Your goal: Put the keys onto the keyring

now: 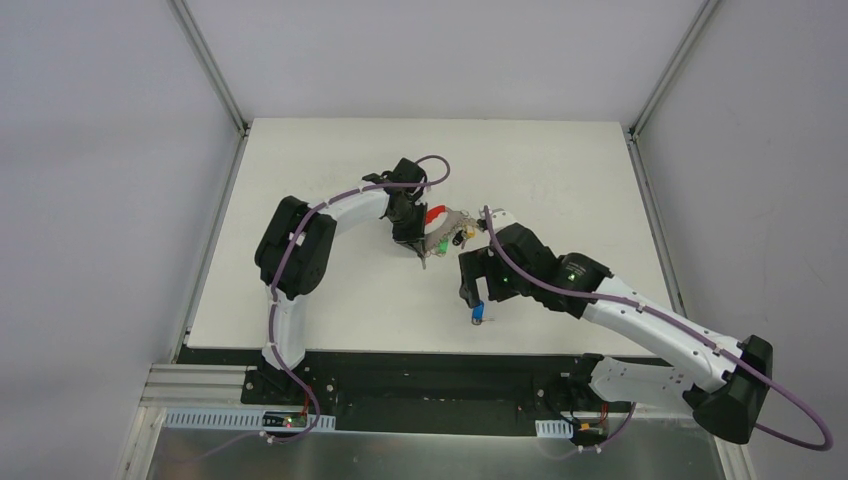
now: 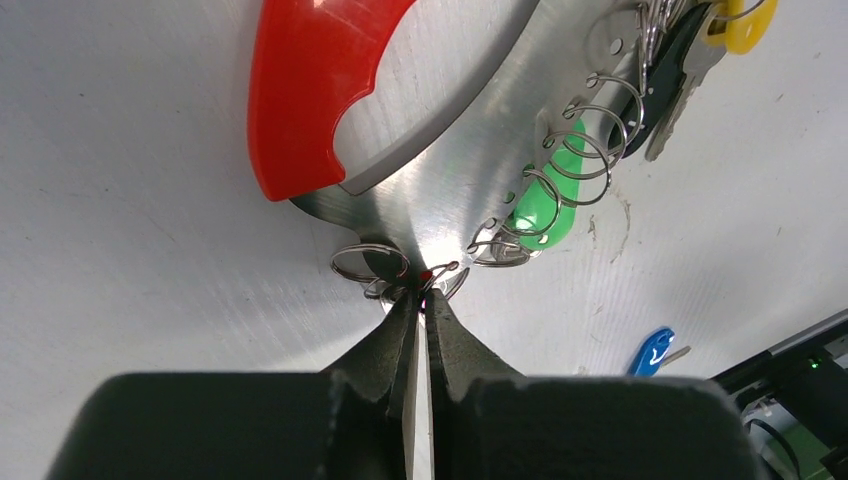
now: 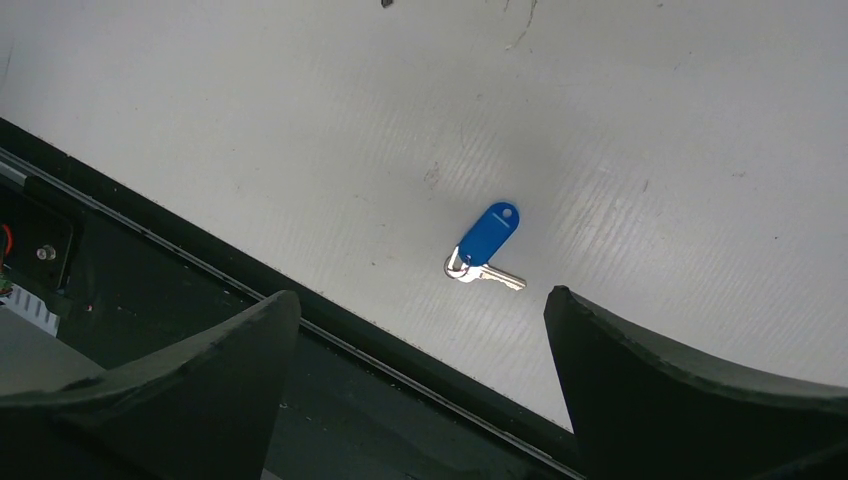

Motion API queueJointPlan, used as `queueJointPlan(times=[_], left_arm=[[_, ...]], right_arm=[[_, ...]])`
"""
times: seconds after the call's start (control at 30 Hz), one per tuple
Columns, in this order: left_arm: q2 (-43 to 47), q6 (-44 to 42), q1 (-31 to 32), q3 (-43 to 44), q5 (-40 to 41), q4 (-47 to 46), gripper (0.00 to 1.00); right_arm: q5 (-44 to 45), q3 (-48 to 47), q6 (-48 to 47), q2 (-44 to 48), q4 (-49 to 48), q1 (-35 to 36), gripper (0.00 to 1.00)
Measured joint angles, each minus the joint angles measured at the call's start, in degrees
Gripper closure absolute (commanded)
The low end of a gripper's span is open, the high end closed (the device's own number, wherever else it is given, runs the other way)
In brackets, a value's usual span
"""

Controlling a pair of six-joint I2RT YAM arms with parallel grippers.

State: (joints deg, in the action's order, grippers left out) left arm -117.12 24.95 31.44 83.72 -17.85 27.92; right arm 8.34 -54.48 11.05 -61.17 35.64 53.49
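Note:
The keyring (image 1: pixel 445 222) lies mid-table: a red curved clip (image 2: pixel 310 90), a grey flat metal piece (image 2: pixel 470 150) and small silver rings (image 2: pixel 590 125). Green (image 2: pixel 545 200), black (image 2: pixel 660 75) and yellow (image 2: pixel 742 25) keys hang on its rings. My left gripper (image 2: pixel 422 295) is shut on the tip of the grey piece, by a small ring (image 2: pixel 370 263). The blue key (image 3: pixel 488 240) lies loose on the table near the front edge; it also shows in the top view (image 1: pixel 479 312). My right gripper (image 3: pixel 420 310) is open and empty, above and just short of the blue key.
The table's front edge with a black rail (image 3: pixel 200 290) runs just under my right gripper. The right arm (image 1: pixel 620 300) stretches across the table's front right. Grey walls (image 1: pixel 100 150) enclose the table on both sides.

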Motion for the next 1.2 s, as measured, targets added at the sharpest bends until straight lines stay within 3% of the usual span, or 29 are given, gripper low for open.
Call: queueJointPlan(times=[0.33, 0.77, 1.2], left_arm=[[1.73, -1.22, 0.0, -0.63, -3.34, -0.72, 1.0], [15.76, -7.89, 0.0, -4.83, -7.69, -1.01, 1.0], [27.28, -13.07, 0.02, -9.46, -12.41, -0.2, 1.0]], right_arm=[[0.0, 0.07, 0.0, 1.01, 0.04, 0.0, 0.03], [-1.42, 0.07, -2.32, 1.22, 0.07, 0.0, 0.07], [-10.08, -6.19, -7.3, -0.79, -0.48, 0.02, 0.16]])
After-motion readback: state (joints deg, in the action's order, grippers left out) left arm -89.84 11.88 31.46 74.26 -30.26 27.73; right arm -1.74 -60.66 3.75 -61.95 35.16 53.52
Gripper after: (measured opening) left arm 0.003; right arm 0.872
